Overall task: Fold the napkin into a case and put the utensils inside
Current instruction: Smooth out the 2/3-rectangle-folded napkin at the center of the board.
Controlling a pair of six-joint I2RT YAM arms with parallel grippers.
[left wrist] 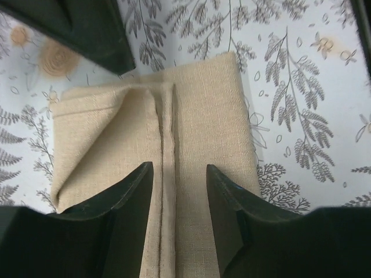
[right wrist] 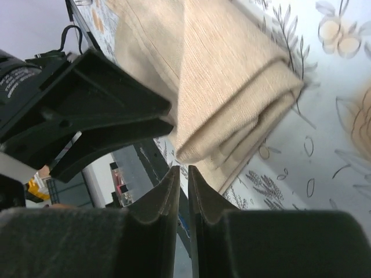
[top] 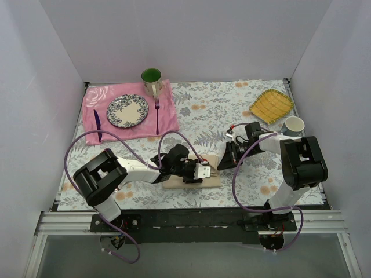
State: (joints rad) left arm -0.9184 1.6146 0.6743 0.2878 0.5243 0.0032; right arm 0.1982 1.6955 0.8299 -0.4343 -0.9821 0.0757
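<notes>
A: Napkin (left wrist: 197,133)?
B: Beige-tan, folded into a layered oblong. A centre seam is seen, with one flap turned diagonally. It is laid directly beneath the left gripper (left wrist: 179,168), the seam between its parted, empty fingers.
A: Right gripper (right wrist: 181,171)?
B: Nearly clenched, nothing pinched. The folded corner is just ahead of its tips.

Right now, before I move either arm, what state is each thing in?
napkin: folded into layers, lying flat, no utensil showing in it.
left gripper: open, over the napkin, holding nothing.
right gripper: almost shut, empty, beside the napkin's edge.
green mug: upright on the pink mat.
plate: flat on the mat, empty.
purple fork: lying on the mat, right of the plate.
white cup: upright, far right.
</notes>
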